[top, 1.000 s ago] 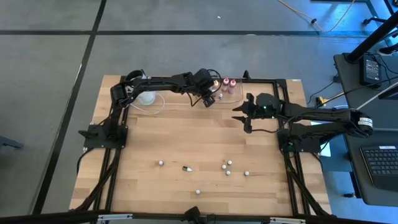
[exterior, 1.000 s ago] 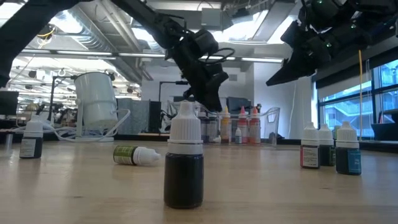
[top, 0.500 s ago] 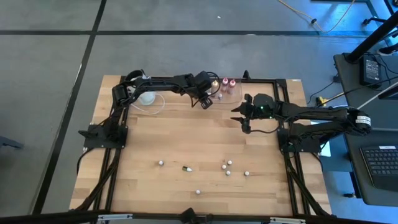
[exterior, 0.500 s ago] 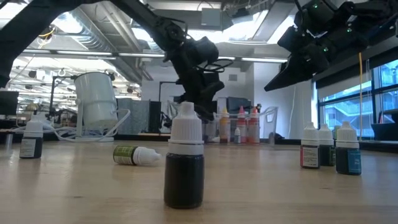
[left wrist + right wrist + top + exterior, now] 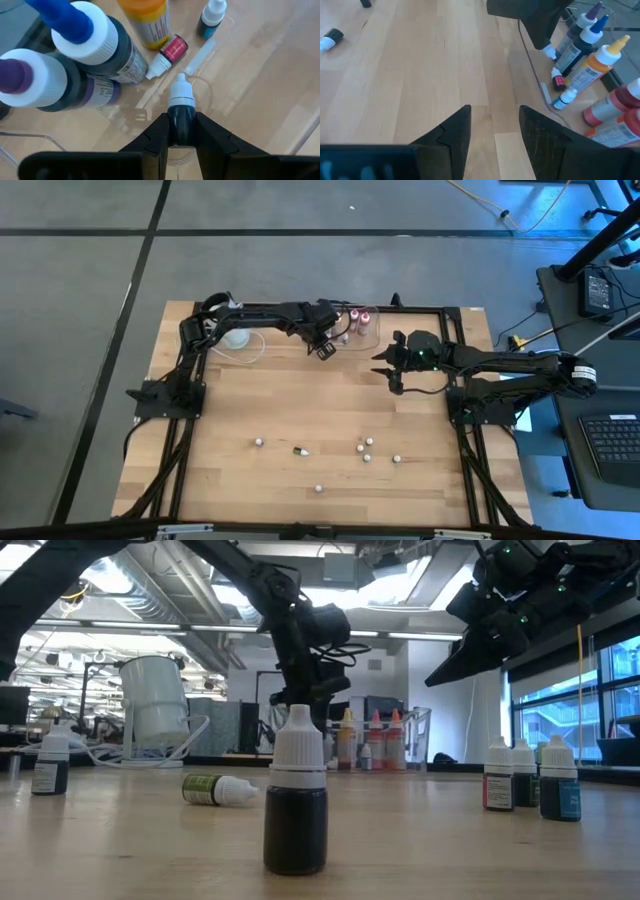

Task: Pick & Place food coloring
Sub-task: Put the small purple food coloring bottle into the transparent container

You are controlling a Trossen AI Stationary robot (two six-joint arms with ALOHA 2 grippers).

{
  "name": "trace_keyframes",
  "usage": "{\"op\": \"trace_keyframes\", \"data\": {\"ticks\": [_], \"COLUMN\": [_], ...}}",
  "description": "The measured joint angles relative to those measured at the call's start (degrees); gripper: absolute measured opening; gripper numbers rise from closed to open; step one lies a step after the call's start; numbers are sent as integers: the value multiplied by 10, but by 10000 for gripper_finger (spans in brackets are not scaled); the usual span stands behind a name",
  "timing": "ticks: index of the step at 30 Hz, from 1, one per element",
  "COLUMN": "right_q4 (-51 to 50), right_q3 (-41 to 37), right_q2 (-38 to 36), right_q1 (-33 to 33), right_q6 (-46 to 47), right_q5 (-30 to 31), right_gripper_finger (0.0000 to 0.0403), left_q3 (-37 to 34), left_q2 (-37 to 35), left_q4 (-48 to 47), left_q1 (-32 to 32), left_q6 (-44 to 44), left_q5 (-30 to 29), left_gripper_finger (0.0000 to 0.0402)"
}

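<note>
Small food coloring bottles stand on the near half of the table, among them a dark one (image 5: 296, 815); a green one (image 5: 215, 789) lies on its side. At the far edge the clear tub (image 5: 372, 330) holds bigger squeeze bottles, a small red bottle (image 5: 169, 54) lying down and a small blue one (image 5: 211, 19) upright. My left gripper (image 5: 181, 117) is over the tub, pointing steeply down, shut on a small dark bottle with a white cap (image 5: 180, 95). My right gripper (image 5: 495, 125) hangs open and holds nothing, to the tub's right and nearer me. My left gripper pinches the small bottle's dark body (image 5: 181, 125), just below the white cap, between its two fingers (image 5: 157, 137). The fingers come from above, slanting down. The bottle sticks out past the fingertips, cap leading, over the tub's floor; whether it touches the floor I cannot tell.
A white cup (image 5: 236, 337) with a pale cable beside it stands at the far left, behind my left arm. Three small bottles (image 5: 522, 778) stand together on the near right. The dark arm frames run along both sides of the table.
My left gripper has tipped to point more steeply down and has sunk a little toward the tub, shifting slightly toward the table's left, still shut on the small bottle. The clear tub with its bottles has slid a little toward the table's left.
</note>
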Motion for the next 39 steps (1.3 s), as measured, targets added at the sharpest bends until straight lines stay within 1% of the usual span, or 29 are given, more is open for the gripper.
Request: {"op": "trace_keyframes", "data": {"ticks": [14, 25, 30, 35, 37, 39], "right_q4": [-1, 1, 17, 17, 17, 17], "right_q3": [0, 0, 0, 0, 0, 0], "right_q2": [0, 0, -1, 0, 0, 0], "right_q1": [0, 0, 0, 0, 0, 0], "right_q6": [0, 2, 3, 3, 3, 3], "right_q5": [0, 0, -1, -1, -1, -1], "right_gripper_finger": [168, 168, 168, 168, 168, 168], "left_q3": [-1, -1, 22, 62, 62, 62], "left_q2": [0, 1, 7, 4, 4, 4], "left_q4": [1, 6, -4, 15, 31, 37], "left_q1": [-2, -3, -5, -11, -14, -14], "left_q6": [0, 2, 19, 43, 24, -19], "left_q5": [1, -2, 9, 11, 13, 19], "left_gripper_finger": [93, 95, 97, 94, 95, 97]}}
